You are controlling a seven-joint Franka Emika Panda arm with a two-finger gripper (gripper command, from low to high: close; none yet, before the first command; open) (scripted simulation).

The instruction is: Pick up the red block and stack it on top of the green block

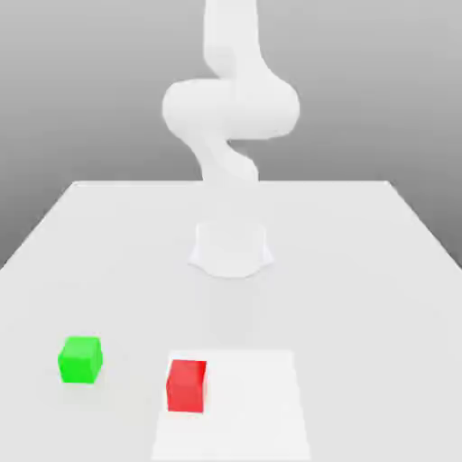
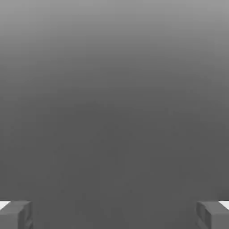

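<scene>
Hand point(image 2: 114, 214) spread wide, empty. Red block point(image 1: 187, 385) looks rigid, light; pinch two opposite flat faces, mid-height.

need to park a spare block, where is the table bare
Bare: the table on the exterior view's right, and the stretch between the arm's base and the blocks. Crowded: the near edge, where the green block and red block sit apart.

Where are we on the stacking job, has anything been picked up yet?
Nothing is done yet. The red block sits on the table, apart from the green block at the exterior view's left. In the hand view the jaws stand wide apart with nothing between them. Grasping, lifting and stacking all remain.
</scene>
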